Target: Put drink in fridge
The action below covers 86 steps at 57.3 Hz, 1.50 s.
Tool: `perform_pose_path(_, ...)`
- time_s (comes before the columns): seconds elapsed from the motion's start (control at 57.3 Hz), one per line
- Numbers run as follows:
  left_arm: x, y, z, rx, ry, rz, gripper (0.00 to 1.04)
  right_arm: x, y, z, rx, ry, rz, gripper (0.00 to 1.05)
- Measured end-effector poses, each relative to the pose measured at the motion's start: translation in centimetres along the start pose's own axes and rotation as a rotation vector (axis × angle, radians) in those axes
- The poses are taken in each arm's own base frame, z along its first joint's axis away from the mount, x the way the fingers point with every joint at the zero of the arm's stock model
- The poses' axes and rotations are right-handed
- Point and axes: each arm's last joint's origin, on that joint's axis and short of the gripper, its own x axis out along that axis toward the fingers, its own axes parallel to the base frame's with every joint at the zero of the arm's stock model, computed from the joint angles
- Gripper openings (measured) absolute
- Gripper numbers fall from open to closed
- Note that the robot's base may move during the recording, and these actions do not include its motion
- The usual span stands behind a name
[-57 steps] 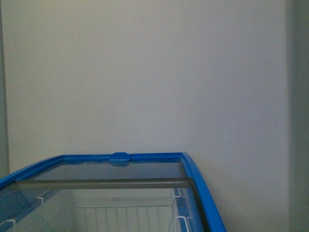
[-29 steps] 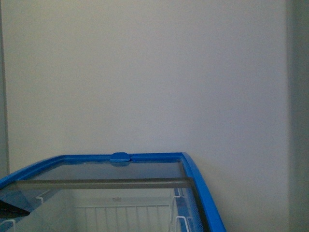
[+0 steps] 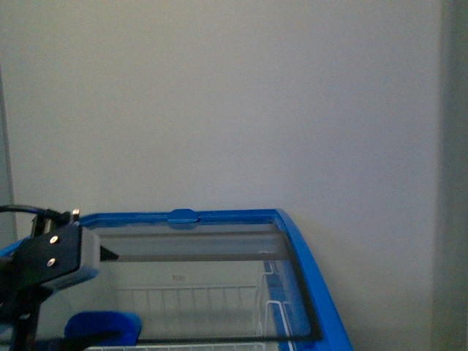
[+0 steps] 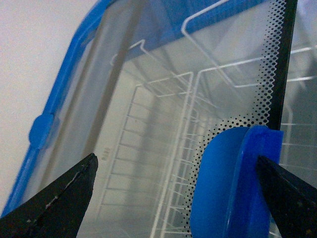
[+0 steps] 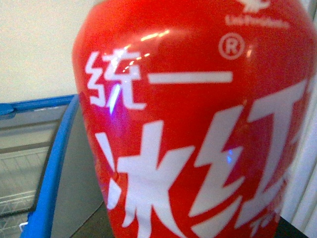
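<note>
The fridge (image 3: 292,241) is a chest with a blue top rim and a sliding glass lid (image 3: 190,278), low in the front view. A white wire basket (image 3: 190,300) shows through the glass. My left arm (image 3: 51,256) reaches in at the lower left. In the left wrist view my left gripper (image 4: 176,163) is open over the glass, and the lid's blue handle (image 4: 233,188) stands between its black fingertips (image 4: 64,198). The handle also shows in the front view (image 3: 102,325). My right gripper is hidden behind the drink (image 5: 198,124), whose red label with white characters fills the right wrist view.
A plain pale wall (image 3: 234,102) rises behind the fridge. The fridge's blue rim (image 5: 54,163) and glass also show beside the drink in the right wrist view, with the fridge's grey side between them.
My left arm has come into the front view at the lower left. The fridge now sits higher in the picture, and the lid's blue handle shows.
</note>
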Motion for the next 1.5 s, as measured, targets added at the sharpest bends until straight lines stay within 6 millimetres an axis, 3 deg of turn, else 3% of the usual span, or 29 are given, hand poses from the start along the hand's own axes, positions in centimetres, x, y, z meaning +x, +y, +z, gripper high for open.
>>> perform_pose_path(0.122,2.6,3.0,-0.4,0.047,0.024,0.045,0.97,0.0,0.0,0.0,0.000,0.000,0.000,0.36)
perform_pose_path(0.506,8.8,8.1,-1.5,0.160,0.055,0.183,0.97,0.0,0.0,0.0,0.000,0.000,0.000,0.36)
perform_pose_path(0.628,10.5,8.4,-1.3,0.183,0.028,0.235,0.97,0.0,0.0,0.0,0.000,0.000,-0.002,0.36)
perform_pose_path(0.768,10.1,7.3,-1.1,0.071,0.083,0.321,0.97,0.0,0.0,0.0,0.000,0.000,-0.002,0.36)
perform_pose_path(0.873,6.7,6.4,0.9,-0.119,0.154,0.393,0.97,0.0,0.0,0.0,0.000,0.000,0.000,0.36)
perform_pose_path(1.03,-2.3,3.2,5.4,-0.514,0.127,0.446,0.97,0.0,0.0,0.0,0.000,0.000,0.002,0.36)
perform_pose_path(1.1,-6.5,-0.3,7.1,-0.667,0.115,0.447,0.97,0.0,0.0,0.0,0.000,0.000,0.001,0.36)
perform_pose_path(1.152,-8.3,-2.3,7.7,-0.744,0.128,0.439,0.97,0.0,0.0,0.0,0.000,0.000,0.000,0.36)
perform_pose_path(1.222,-11.4,-6.5,8.6,-0.904,0.148,0.418,0.96,0.0,0.0,0.0,0.000,0.000,0.000,0.36)
perform_pose_path(1.344,-14.8,-10.8,9.8,-0.992,0.175,0.720,0.79,0.0,0.0,0.0,0.000,0.000,0.001,0.36)
perform_pose_path(1.431,-16.8,-13.9,10.4,-1.040,0.190,0.800,0.66,0.0,0.0,0.0,-0.003,0.007,0.004,0.36)
perform_pose_path(1.501,-17.8,-15.8,10.7,-1.045,0.142,0.831,0.52,0.3,-0.2,0.7,-0.038,0.183,0.047,0.36)
